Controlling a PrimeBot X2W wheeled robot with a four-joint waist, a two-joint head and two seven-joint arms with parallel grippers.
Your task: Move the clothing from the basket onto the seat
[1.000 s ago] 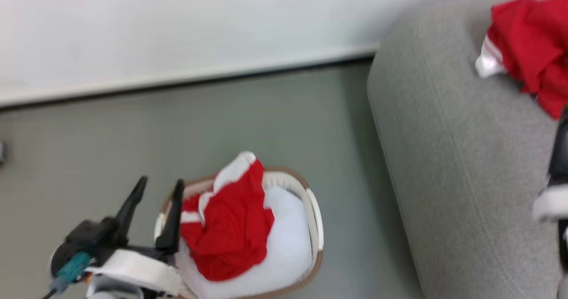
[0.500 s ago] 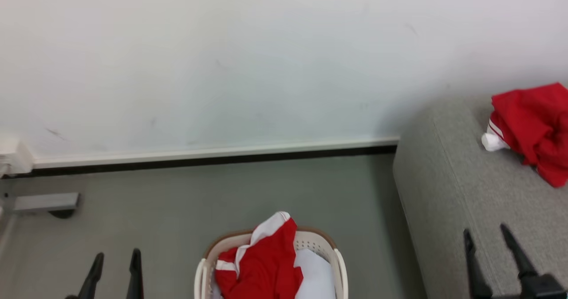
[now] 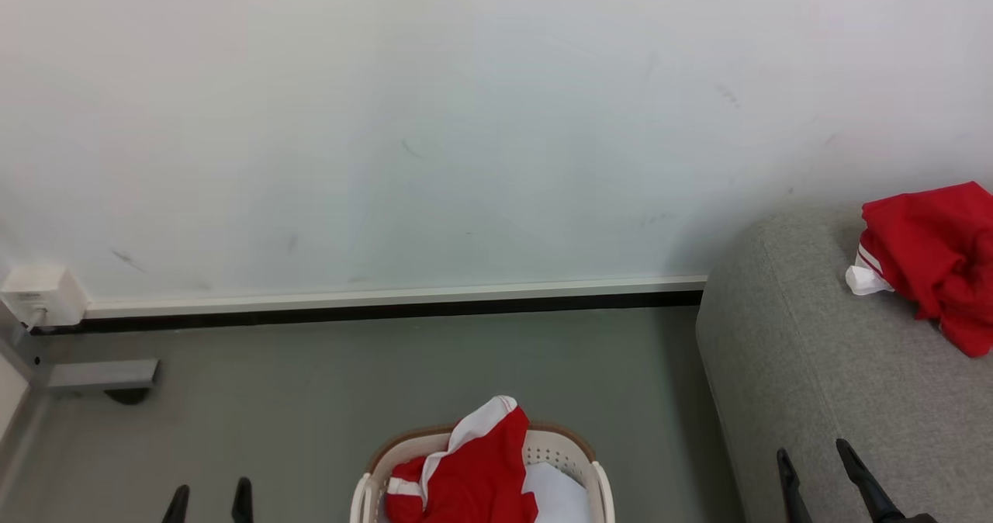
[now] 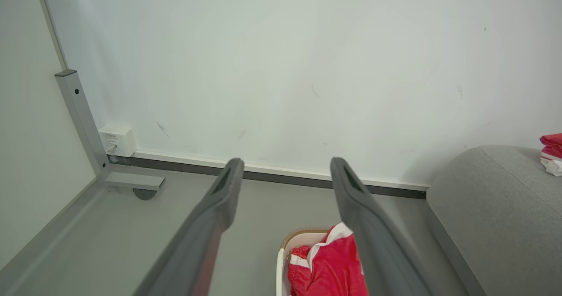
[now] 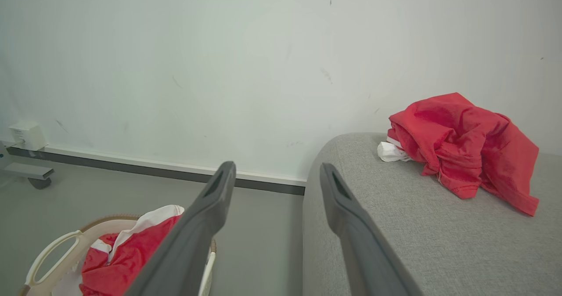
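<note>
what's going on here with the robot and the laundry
A robot is partway through a laundry move. One red garment lies crumpled on the grey seat; a second garment sits in the basket on the floor, with a white sheet. The left hand and right hand are open, holding nothing.
</note>
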